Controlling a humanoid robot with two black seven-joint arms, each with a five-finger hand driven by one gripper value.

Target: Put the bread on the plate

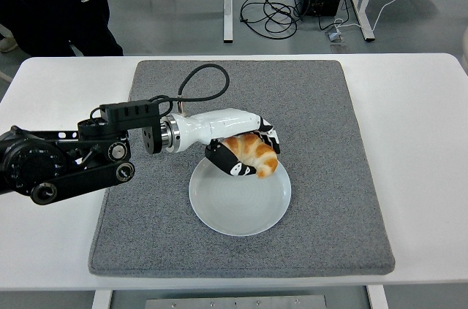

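Nearest you, the white counter [424, 177] carries a grey mat [322, 126], and the pale plate [240, 207] sits on the mat's near half, toward 6 o'clock from the mat's centre. Its bowl is bare apart from what hangs over its far rim.

At about 12 o'clock on the plate, the left robot hand [245, 152] has its fingers curled around the bread [252, 154], a golden, croissant-like roll, held just above the rim; you cannot tell whether it touches the plate. The arm runs off toward 9 o'clock.

Treat the bread as light, soft and easily crushed, with a flaky crust that may shed or slip. You'll likely want a gentle cradle around its thick middle, not a pinch at the tapered ends.

Farther off, beyond the counter at 11 o'clock, a person in dark clothing [51, 2] stands. The right arm is not visible.
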